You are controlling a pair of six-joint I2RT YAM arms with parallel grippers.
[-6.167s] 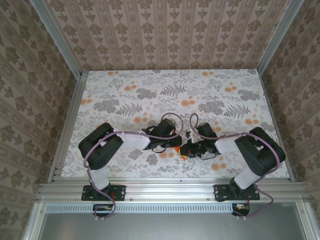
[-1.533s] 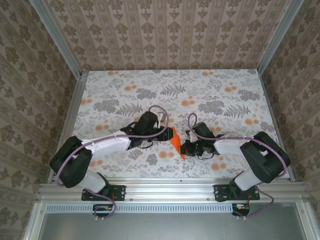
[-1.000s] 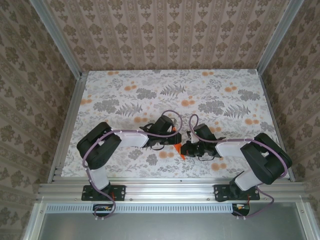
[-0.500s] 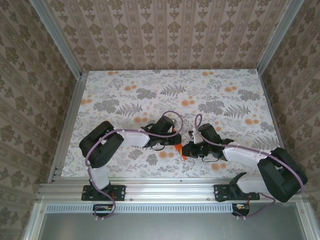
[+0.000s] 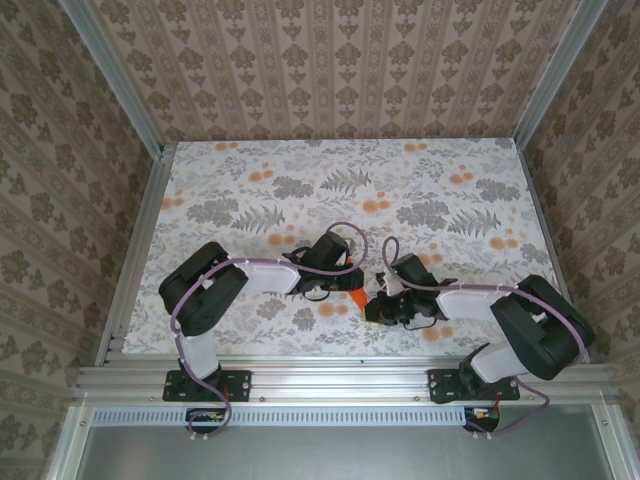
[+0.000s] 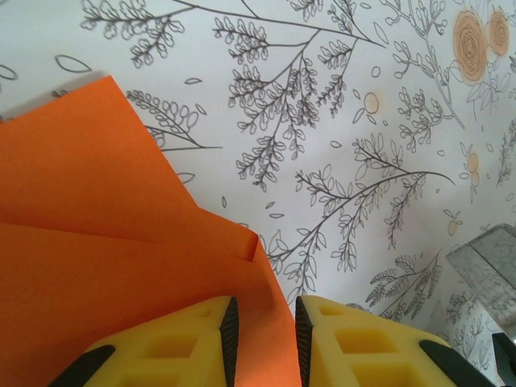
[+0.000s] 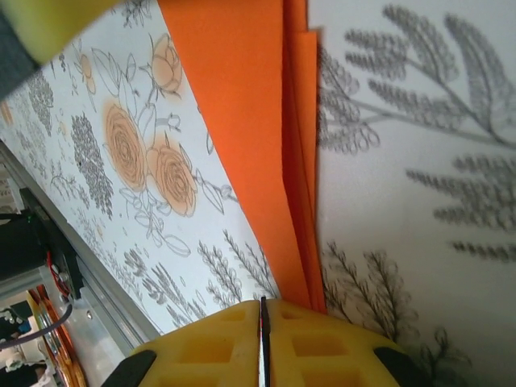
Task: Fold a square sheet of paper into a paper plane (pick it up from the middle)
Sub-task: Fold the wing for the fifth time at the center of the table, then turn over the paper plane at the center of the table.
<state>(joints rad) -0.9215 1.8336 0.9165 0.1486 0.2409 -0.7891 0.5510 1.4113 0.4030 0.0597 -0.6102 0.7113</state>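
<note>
The square sheet of paper (image 5: 357,296), bright orange and folded into layered flaps, lies on the flowered table between the two grippers. In the left wrist view the paper (image 6: 121,266) shows a raised crease, and a strip of it runs through the gap of my left gripper (image 6: 260,310), whose jaws stand slightly apart. In the right wrist view the paper (image 7: 242,105) narrows toward my right gripper (image 7: 262,305). That gripper is shut, and the paper's end slips under its right finger (image 7: 339,339). From above, the left gripper (image 5: 349,284) and right gripper (image 5: 376,311) almost touch.
The flowered table cover (image 5: 300,170) stretches far behind the grippers. Patterned walls and aluminium rails (image 5: 340,378) close the space in. The near edge and rail lie just below the right gripper. Another arm's metal part (image 6: 488,262) shows at the right of the left wrist view.
The right gripper has slid a little toward the near edge while its elbow swung about. The left arm drew back earlier and has since held still. Less orange paper shows now.
</note>
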